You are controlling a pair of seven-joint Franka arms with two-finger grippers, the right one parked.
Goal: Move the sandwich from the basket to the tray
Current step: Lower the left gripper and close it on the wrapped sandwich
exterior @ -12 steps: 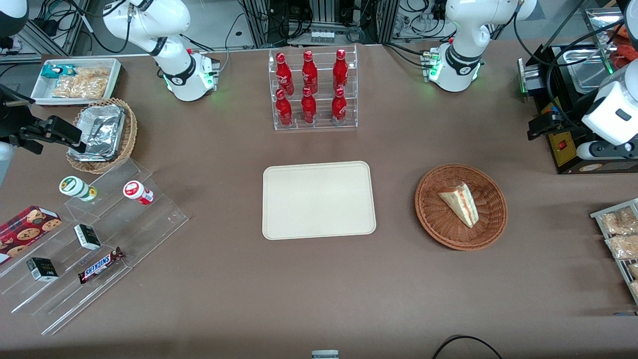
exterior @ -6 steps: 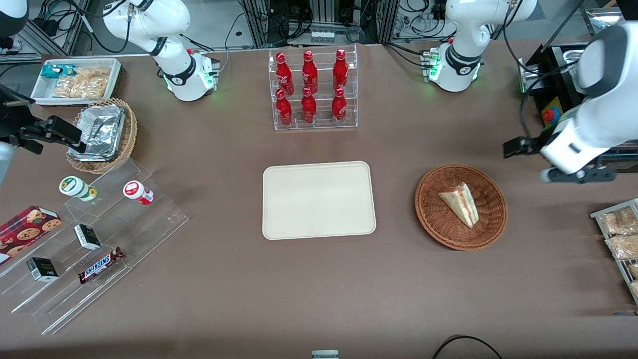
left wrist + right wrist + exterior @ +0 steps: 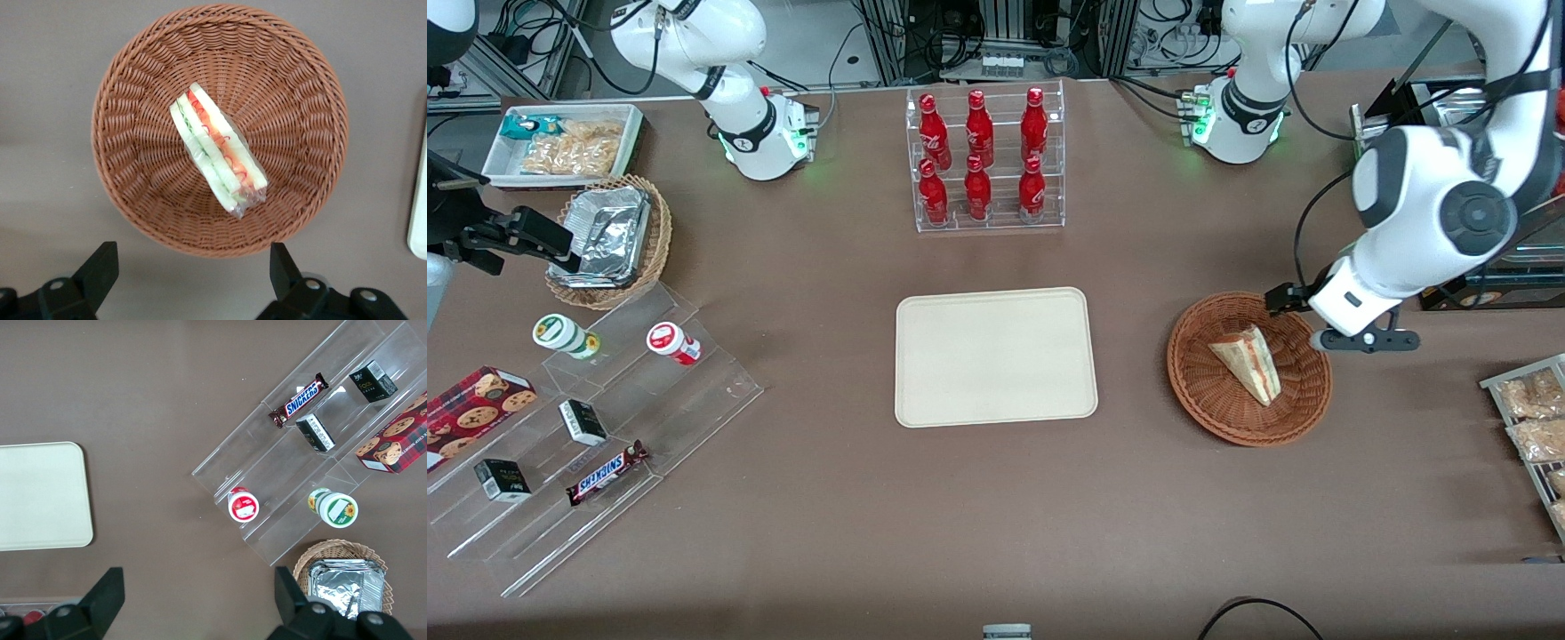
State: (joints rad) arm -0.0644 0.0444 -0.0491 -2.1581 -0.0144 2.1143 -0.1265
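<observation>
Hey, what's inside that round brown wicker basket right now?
One wrapped sandwich lies in the basket, nothing else on the weave that shows. What is under the sandwich is hidden. The open gripper hovers above the basket's rim, touching nothing.

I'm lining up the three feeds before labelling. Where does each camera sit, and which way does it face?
Front view: high, facing both arms, looking down; left arm's gripper above round reddish-brown wicker basket.
Left wrist view: straight down on triangular white-bread sandwich; open fingers show.
Right wrist view: straight down on clear stepped snack stand, flat cream tray at left edge.
Front and left wrist share basket and sandwich.
</observation>
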